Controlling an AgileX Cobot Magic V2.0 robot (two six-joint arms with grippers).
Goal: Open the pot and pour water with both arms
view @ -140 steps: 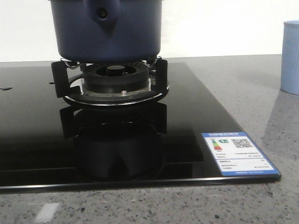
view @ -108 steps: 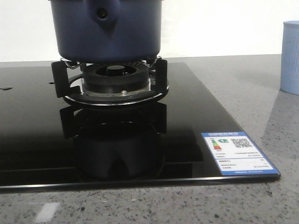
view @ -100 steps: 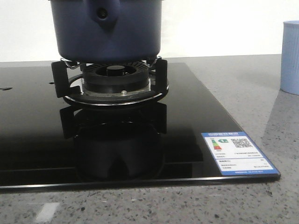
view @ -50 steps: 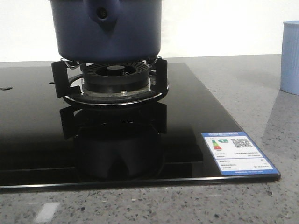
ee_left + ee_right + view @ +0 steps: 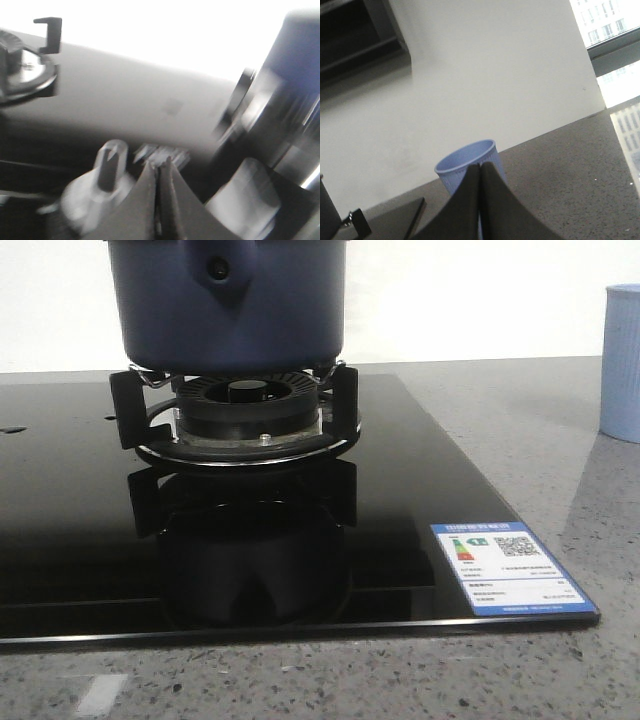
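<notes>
The dark navy-blue pot (image 5: pixel 230 300) stands on the burner grate (image 5: pixel 235 420) of the black glass stove, its handle mount with a round hole facing me; its top is cut off by the frame. It shows blurred in the left wrist view (image 5: pixel 295 80). My left gripper (image 5: pixel 161 162) is shut and empty, low over the stove near two silver knobs (image 5: pixel 107 175). My right gripper (image 5: pixel 481 167) is shut and empty, in front of the pale blue cup (image 5: pixel 467 162). Neither gripper shows in the front view.
The pale blue cup (image 5: pixel 622 360) stands on the grey speckled counter at the far right. The black stove top (image 5: pixel 420 490) carries an energy label (image 5: pixel 505 568) at its front right corner. A second burner (image 5: pixel 25 70) shows in the left wrist view.
The front view stays nearly the same. The pot has not moved.
</notes>
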